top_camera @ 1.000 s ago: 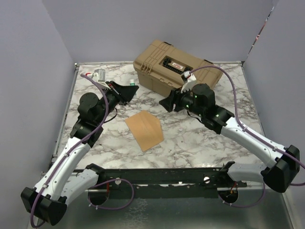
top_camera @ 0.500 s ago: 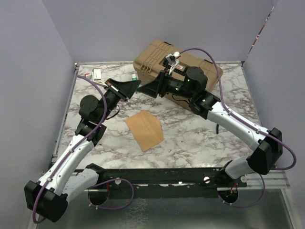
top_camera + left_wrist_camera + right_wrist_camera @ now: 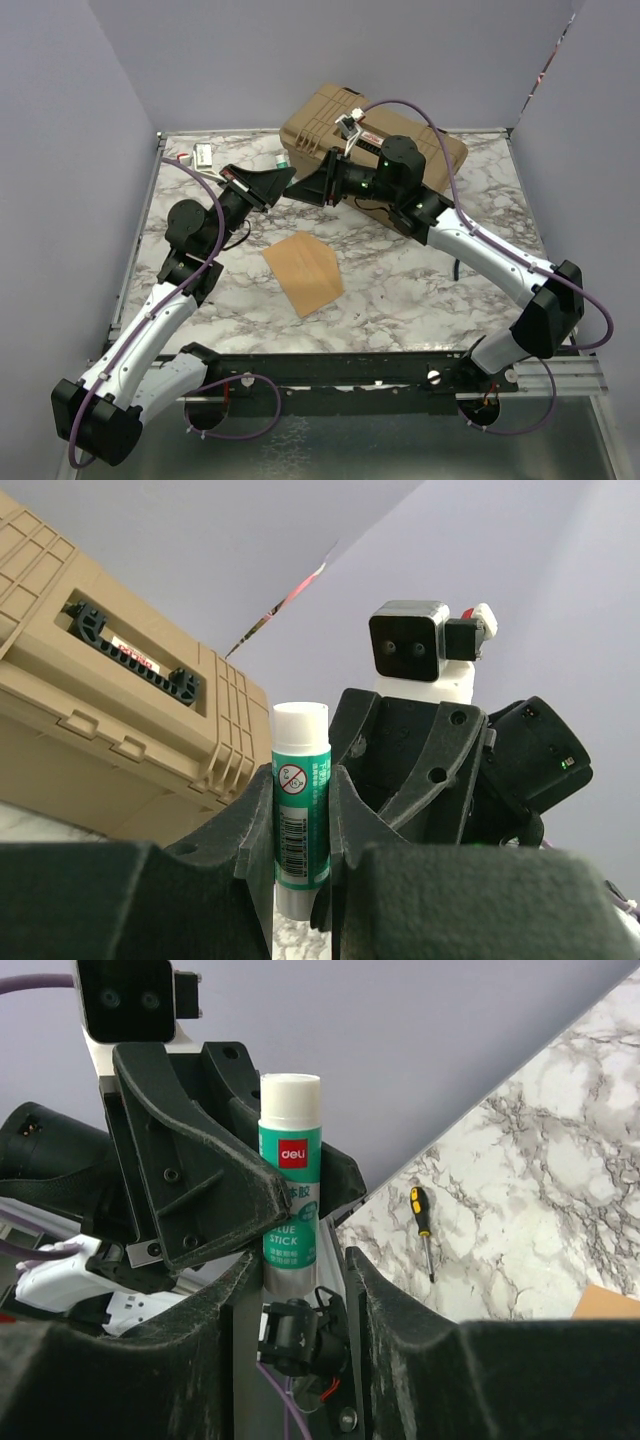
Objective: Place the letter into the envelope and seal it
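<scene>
The orange-brown envelope (image 3: 302, 272) lies flat on the marble table in front of both arms; one corner of it shows in the right wrist view (image 3: 610, 1302). The letter is out of view. My left gripper (image 3: 280, 178) (image 3: 300, 785) is raised and shut on an upright green glue stick (image 3: 283, 160) (image 3: 300, 800) with a white cap. My right gripper (image 3: 304, 186) (image 3: 300, 1260) faces it tip to tip. Its jaws stand on either side of the glue stick's (image 3: 290, 1170) lower end, open, with a gap on one side.
A tan hard case (image 3: 372, 135) (image 3: 100, 700) stands at the back, just behind the right arm. A small white device (image 3: 205, 155) sits on the left arm's wrist. A yellow-and-black screwdriver (image 3: 423, 1225) rests on the marble.
The right arm has swung left and up until its jaws reached the glue stick, then narrowed around it. The left gripper rose slightly with the stick, then held still.
</scene>
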